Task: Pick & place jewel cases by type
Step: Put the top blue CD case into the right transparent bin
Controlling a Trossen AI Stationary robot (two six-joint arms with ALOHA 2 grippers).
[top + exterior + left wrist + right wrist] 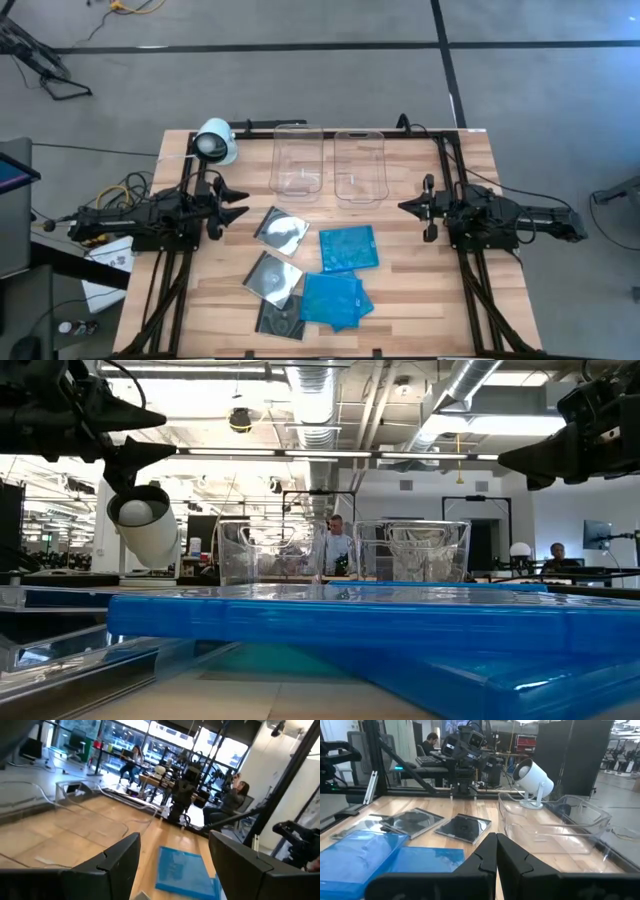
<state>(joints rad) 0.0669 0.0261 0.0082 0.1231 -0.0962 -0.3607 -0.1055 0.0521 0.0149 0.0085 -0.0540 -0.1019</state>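
Note:
Six jewel cases lie flat on the near half of the table. Three are clear/black with silver discs (282, 230), (273, 275), (280, 318). Three are blue (349, 248), (335, 298), and the nearer blue one overlaps the clear ones beside it. My left gripper (235, 203) hovers open above the table, left of the pile, pointing right; its wrist view shows a blue case (180, 870) ahead between the fingers. My right gripper (405, 207) hovers shut, right of the pile, pointing left (496, 842), with the blue cases (360, 852) and the clear cases (462, 827) ahead.
Two clear rectangular tubs (297, 160), (360, 165) stand side by side at the far middle of the table. A white lamp-like device (215, 142) stands at the far left corner. Black frame rails run along the table's sides. People sit in the room beyond.

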